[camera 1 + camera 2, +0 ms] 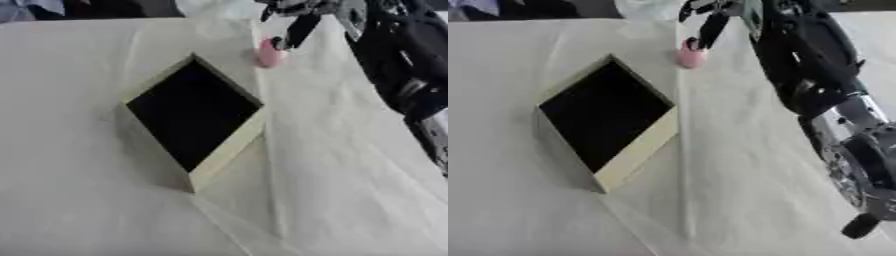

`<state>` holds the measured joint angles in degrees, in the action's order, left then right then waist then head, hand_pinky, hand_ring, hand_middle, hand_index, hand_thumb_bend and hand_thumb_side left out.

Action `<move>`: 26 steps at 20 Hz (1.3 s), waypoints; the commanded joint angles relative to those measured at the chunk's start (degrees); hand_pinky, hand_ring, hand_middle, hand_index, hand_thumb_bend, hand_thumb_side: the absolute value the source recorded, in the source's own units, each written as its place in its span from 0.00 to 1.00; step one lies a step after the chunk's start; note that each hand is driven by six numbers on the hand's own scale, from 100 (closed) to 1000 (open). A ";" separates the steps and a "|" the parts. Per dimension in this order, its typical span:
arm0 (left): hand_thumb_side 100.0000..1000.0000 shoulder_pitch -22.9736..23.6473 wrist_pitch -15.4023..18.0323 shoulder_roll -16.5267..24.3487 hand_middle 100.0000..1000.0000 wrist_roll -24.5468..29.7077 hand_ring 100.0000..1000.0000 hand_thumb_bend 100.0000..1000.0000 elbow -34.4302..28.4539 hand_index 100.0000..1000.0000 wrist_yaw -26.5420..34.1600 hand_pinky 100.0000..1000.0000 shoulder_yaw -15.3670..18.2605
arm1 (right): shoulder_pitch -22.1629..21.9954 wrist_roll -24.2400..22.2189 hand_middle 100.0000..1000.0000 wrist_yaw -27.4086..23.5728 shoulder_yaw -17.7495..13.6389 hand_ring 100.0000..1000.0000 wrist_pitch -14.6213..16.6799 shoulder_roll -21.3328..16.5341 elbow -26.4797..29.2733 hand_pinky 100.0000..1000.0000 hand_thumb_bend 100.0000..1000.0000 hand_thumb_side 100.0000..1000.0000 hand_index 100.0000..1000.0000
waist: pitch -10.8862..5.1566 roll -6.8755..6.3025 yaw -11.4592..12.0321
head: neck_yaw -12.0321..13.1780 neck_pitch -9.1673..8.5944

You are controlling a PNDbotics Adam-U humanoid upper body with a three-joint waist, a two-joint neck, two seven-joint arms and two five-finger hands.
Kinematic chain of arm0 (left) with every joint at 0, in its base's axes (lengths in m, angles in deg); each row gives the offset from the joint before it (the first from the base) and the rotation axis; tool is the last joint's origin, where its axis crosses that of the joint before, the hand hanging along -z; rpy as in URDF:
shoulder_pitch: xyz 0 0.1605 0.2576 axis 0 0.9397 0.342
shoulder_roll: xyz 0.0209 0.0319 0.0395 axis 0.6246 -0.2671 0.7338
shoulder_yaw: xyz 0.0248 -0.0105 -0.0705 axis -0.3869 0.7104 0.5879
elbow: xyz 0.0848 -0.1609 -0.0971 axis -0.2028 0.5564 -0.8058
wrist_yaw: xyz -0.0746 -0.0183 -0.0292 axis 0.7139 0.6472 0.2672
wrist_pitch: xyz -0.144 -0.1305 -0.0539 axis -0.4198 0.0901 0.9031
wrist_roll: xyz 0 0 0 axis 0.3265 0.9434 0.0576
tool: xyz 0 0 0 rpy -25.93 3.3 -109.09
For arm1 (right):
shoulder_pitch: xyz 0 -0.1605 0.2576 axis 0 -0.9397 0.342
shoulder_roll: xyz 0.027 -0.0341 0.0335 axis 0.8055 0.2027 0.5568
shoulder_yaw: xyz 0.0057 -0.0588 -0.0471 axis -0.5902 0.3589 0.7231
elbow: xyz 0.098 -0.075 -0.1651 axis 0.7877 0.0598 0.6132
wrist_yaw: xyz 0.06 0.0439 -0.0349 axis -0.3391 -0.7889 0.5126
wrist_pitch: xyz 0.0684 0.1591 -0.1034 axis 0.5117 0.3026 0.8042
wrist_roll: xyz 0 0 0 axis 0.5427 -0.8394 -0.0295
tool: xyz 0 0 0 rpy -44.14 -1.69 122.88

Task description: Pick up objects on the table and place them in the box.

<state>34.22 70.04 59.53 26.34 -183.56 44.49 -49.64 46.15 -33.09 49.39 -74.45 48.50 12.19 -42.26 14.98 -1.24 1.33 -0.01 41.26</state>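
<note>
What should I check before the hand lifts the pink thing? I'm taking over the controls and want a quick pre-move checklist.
1. Right hand at the pink object: ok, a finger reaches its top.
2. Fingers closed round it: cannot tell.
3. Pink object upright on the table: ok.
4. Box open, dark inside, nothing seen in it: ok.
5. Path from object to box free: ok, the box's far corner lies close by.
6. Left hand: not in view.
</note>
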 commanded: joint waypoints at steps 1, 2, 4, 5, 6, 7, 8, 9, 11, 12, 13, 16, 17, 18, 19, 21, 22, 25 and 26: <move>0.65 -0.29 0.02 1.11 0.75 0.07 0.73 0.00 -1.12 0.76 -0.09 0.67 0.36 | 0.84 0.58 0.98 1.29 -0.47 1.00 -0.12 -1.24 -0.12 1.00 0.01 0.42 1.00 | -1.28 -0.19 0.17 | -0.12 -0.05; 0.65 -0.29 0.03 1.11 0.75 0.04 0.73 0.00 -1.12 0.76 -0.08 0.67 0.38 | 0.74 0.66 0.98 1.86 -0.42 1.00 -0.21 -1.24 -0.39 1.00 0.02 0.42 1.00 | -1.23 -0.21 0.20 | -0.15 -0.02; 0.65 -0.32 0.06 1.06 0.75 0.01 0.73 0.00 -1.12 0.76 -0.06 0.67 0.39 | 0.53 0.87 0.98 3.16 -0.46 1.00 -0.44 -1.24 -0.97 1.00 0.03 0.42 1.00 | -1.10 -0.23 0.26 | -0.23 -0.02; 0.65 -0.32 0.07 1.02 0.75 0.01 0.73 0.00 -1.12 0.76 -0.04 0.67 0.38 | 0.38 1.05 0.98 3.81 -0.57 1.00 -0.62 -1.24 -1.30 1.00 0.04 0.42 1.00 | -1.03 -0.24 0.29 | -0.27 -0.05; 0.65 -0.33 0.07 0.98 0.74 0.02 0.73 0.00 -1.12 0.76 -0.02 0.67 0.37 | 0.23 1.28 0.98 4.38 -0.72 1.00 -0.78 -1.24 -1.62 1.00 0.04 0.42 1.00 | -0.97 -0.25 0.33 | -0.32 -0.09; 0.65 -0.34 0.07 0.94 0.74 0.03 0.73 0.00 -1.12 0.76 -0.01 0.67 0.37 | 0.14 1.53 0.98 4.84 -0.85 1.00 -0.86 -1.21 -1.89 1.00 0.04 0.42 1.00 | -0.93 -0.27 0.35 | -0.35 -0.11; 0.66 -0.34 0.07 0.91 0.74 0.03 0.72 0.00 -1.12 0.76 0.01 0.67 0.38 | -0.01 1.80 0.98 5.22 -0.99 1.00 -0.94 -1.21 -2.16 1.00 0.04 0.43 1.00 | -0.86 -0.29 0.39 | -0.39 -0.11; 0.66 -0.33 0.06 0.87 0.74 0.04 0.72 0.00 -1.12 0.76 0.03 0.67 0.38 | -0.19 2.18 0.97 5.56 -1.11 1.00 -1.05 -1.21 -2.38 1.00 0.04 0.44 1.00 | -0.79 -0.32 0.43 | -0.43 -0.12; 0.67 -0.38 0.03 0.79 0.74 0.06 0.72 0.00 -1.12 0.76 0.06 0.67 0.36 | -0.53 3.57 0.96 6.28 -1.25 0.99 -1.36 -1.15 -2.44 1.00 0.06 0.44 1.00 | -0.61 -0.40 0.51 | -0.56 -0.23; 0.67 -0.41 0.04 0.75 0.74 0.08 0.72 0.00 -1.12 0.76 0.09 0.67 0.34 | -0.70 4.58 0.96 6.76 -1.26 0.99 -1.62 -1.11 -2.33 1.00 0.06 0.44 1.00 | -0.52 -0.44 0.56 | -0.66 -0.32; 0.67 -0.44 0.03 0.71 0.74 0.10 0.72 0.00 -1.12 0.76 0.11 0.67 0.32 | -0.87 5.55 0.95 7.21 -1.30 0.98 -1.86 -1.02 -2.30 1.00 0.06 0.45 1.00 | -0.43 -0.47 0.62 | -0.75 -0.39; 0.67 -0.56 0.01 0.62 0.74 0.14 0.73 0.00 -1.12 0.76 0.16 0.67 0.31 | -1.31 8.62 0.94 8.24 -1.45 0.98 -2.62 -0.67 -2.20 0.99 0.04 0.46 1.00 | -0.11 -0.58 0.81 | -0.95 -0.56; 0.67 -0.61 0.01 0.60 0.74 0.16 0.73 0.00 -1.12 0.76 0.17 0.67 0.30 | -1.43 9.47 0.94 8.55 -1.49 0.97 -2.89 -0.54 -2.29 0.99 0.04 0.46 1.00 | 0.00 -0.61 0.88 | -0.99 -0.60; 0.67 -0.65 0.01 0.58 0.74 0.18 0.73 0.00 -1.12 0.76 0.18 0.67 0.28 | -1.52 10.16 0.94 8.86 -1.54 0.97 -3.16 -0.43 -2.43 0.99 0.03 0.46 1.00 | 0.11 -0.62 0.94 | -1.04 -0.67; 0.67 -0.67 0.01 0.56 0.74 0.21 0.73 0.00 -1.12 0.76 0.20 0.67 0.27 | -1.59 10.74 0.93 9.10 -1.62 0.97 -3.37 -0.32 -2.59 0.99 0.01 0.47 1.00 | 0.22 -0.63 0.99 | -1.08 -0.74; 0.67 -0.70 -0.01 0.51 0.74 0.26 0.72 0.00 -1.12 0.76 0.23 0.67 0.27 | -1.67 11.66 0.93 9.40 -1.77 0.97 -3.69 -0.16 -2.87 0.98 0.00 0.48 1.00 | 0.44 -0.63 1.05 | -1.14 -0.84; 0.67 -0.71 -0.01 0.51 0.74 0.29 0.73 0.00 -1.12 0.76 0.23 0.67 0.27 | -1.68 12.13 0.92 9.52 -1.83 0.96 -3.89 -0.13 -2.88 0.98 0.00 0.49 1.00 | 0.54 -0.63 1.08 | -1.16 -0.89; 0.67 -0.83 0.02 0.50 0.75 0.38 0.72 0.00 -1.12 0.76 0.25 0.67 0.26 | -1.65 14.19 0.86 10.01 -2.03 0.93 -5.11 -0.22 -2.51 0.96 0.00 0.47 1.00 | 0.86 -0.60 1.13 | -1.22 -1.21; 0.67 -0.87 0.04 0.49 0.75 0.41 0.72 0.00 -1.12 0.76 0.26 0.67 0.24 | -1.68 15.18 0.85 10.52 -2.01 0.93 -5.82 -0.27 -2.37 0.96 0.01 0.47 1.00 | 1.00 -0.58 1.16 | -1.27 -1.40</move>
<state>34.10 69.97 59.46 26.53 -183.56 44.54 -49.64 43.26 -19.03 59.23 -76.15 43.29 12.43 -45.62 17.04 -1.69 2.41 -1.17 40.60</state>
